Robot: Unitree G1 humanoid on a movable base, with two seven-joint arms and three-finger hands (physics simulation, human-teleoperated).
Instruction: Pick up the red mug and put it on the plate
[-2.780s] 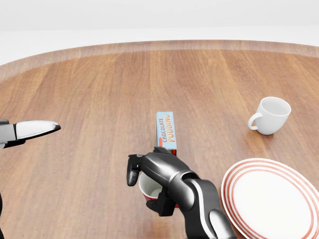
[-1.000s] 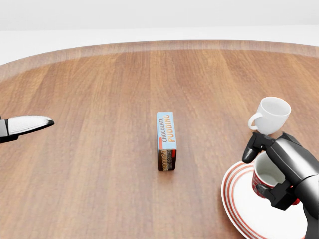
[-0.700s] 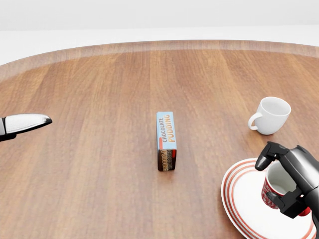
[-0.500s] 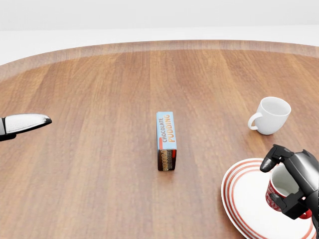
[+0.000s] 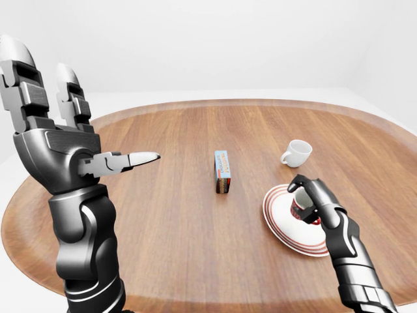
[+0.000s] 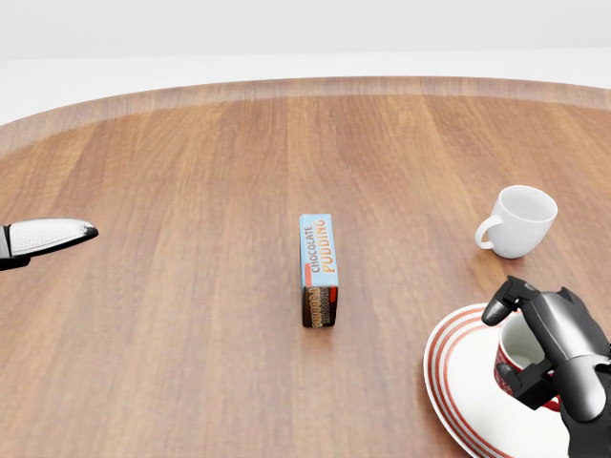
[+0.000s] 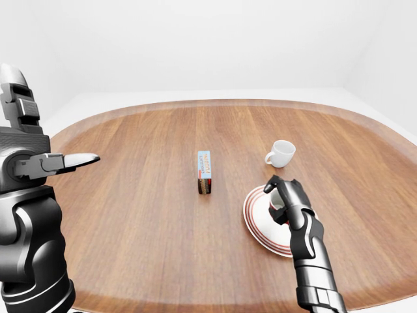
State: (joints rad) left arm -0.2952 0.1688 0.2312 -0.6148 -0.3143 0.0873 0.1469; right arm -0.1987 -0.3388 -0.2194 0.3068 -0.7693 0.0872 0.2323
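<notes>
The red mug (image 6: 516, 345), white inside, is held tilted over the red-ringed white plate (image 6: 466, 401) at the bottom right of the head view. I cannot tell if its base touches the plate. My right hand (image 6: 504, 349) is shut on the mug, fingers arched over its rim and thumb against its side. The hand hides most of the mug's red wall. My left hand (image 5: 81, 114) is open and empty, raised high at the left of the left-eye view, far from the mug. Only its thumb tip (image 6: 52, 236) shows in the head view.
A white mug (image 6: 520, 221) stands on the round wooden table (image 6: 191, 315) just above the plate. A blue chocolate pudding box (image 6: 320, 269) lies in the table's middle, left of the plate.
My right hand has carried the red mug from below the pudding box rightward onto the plate area. In the last half second it shifted slightly left. The left hand barely moved.
</notes>
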